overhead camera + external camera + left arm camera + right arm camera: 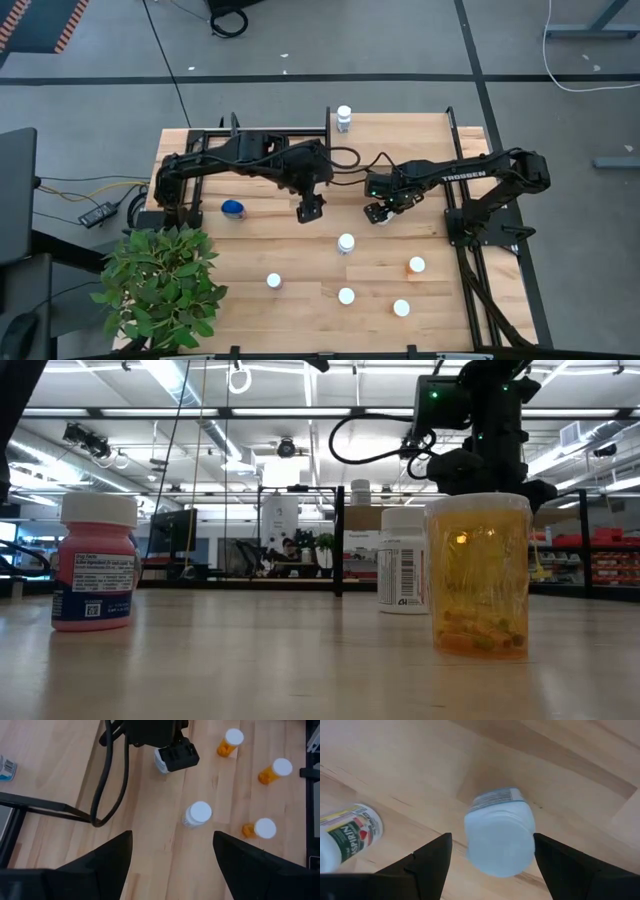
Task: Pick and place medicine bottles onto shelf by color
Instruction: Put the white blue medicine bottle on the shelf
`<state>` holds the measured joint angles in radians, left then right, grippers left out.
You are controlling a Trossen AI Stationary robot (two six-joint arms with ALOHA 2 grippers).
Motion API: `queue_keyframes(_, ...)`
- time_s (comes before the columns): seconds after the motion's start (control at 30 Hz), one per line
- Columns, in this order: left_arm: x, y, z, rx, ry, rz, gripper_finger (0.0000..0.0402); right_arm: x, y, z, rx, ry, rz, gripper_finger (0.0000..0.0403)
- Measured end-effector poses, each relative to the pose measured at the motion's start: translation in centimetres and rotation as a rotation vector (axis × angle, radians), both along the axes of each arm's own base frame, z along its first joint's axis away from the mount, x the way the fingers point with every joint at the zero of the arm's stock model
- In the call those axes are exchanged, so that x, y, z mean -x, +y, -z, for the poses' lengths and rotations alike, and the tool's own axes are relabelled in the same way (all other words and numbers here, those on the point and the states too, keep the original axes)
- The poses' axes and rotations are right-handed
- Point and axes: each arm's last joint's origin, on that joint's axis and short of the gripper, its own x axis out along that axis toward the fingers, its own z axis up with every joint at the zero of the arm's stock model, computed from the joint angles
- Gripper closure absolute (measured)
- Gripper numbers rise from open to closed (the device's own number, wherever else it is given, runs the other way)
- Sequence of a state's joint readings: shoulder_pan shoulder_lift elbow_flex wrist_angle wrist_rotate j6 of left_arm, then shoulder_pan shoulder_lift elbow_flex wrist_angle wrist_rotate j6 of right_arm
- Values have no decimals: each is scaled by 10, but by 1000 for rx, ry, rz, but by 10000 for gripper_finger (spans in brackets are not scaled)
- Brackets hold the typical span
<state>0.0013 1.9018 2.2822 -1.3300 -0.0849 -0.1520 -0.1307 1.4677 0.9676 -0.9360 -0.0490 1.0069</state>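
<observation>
The right end effector [381, 212] hangs just above a white-capped bottle [501, 836], fingers spread wide on either side of it and not yet touching. In the overhead view this bottle sits near the middle of the surface [300, 255], mostly hidden under the end effector.

The likely trouble is a crooked descent. If one finger lands on the cap rather than alongside the body, the light bottle could tip and roll. An aspirin bottle [347, 840] stands upright close by and could be nudged. The left end effector [310, 209], also wide and empty, hovers close at about nine o'clock from the right one, so the two arms could crowd each other.

More capped bottles stand toward six o'clock: one [346, 243] just below centre, then others at [273, 282], [346, 296], [401, 308] and [417, 265]. A blue bottle [233, 209] sits at nine o'clock, and one bottle [344, 118] stands alone at the twelve o'clock edge. I cannot clearly pick out the shelf.

The surface is pale plank-patterned wood, with a leafy plant [160, 285] at seven o'clock. The low view shows a workshop with ceiling strip lights behind.
</observation>
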Motion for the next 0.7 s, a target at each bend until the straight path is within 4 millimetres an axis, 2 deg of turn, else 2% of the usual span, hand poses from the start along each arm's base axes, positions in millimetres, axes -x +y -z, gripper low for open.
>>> queue_keyframes(0.23, 0, 0, 0, 1, 0, -1, 120, 0, 1, 0, -14, 1, -2, 126)
queue_keyframes(0.53, 0, 1, 0, 1, 0, -4, 120, -1, 11, 0, -10, 1, -67, 209)
queue_keyframes(0.7, 0, 3, 0, -9, 4, 0, 120, -3, 14, -4, -28, -10, -101, 229)
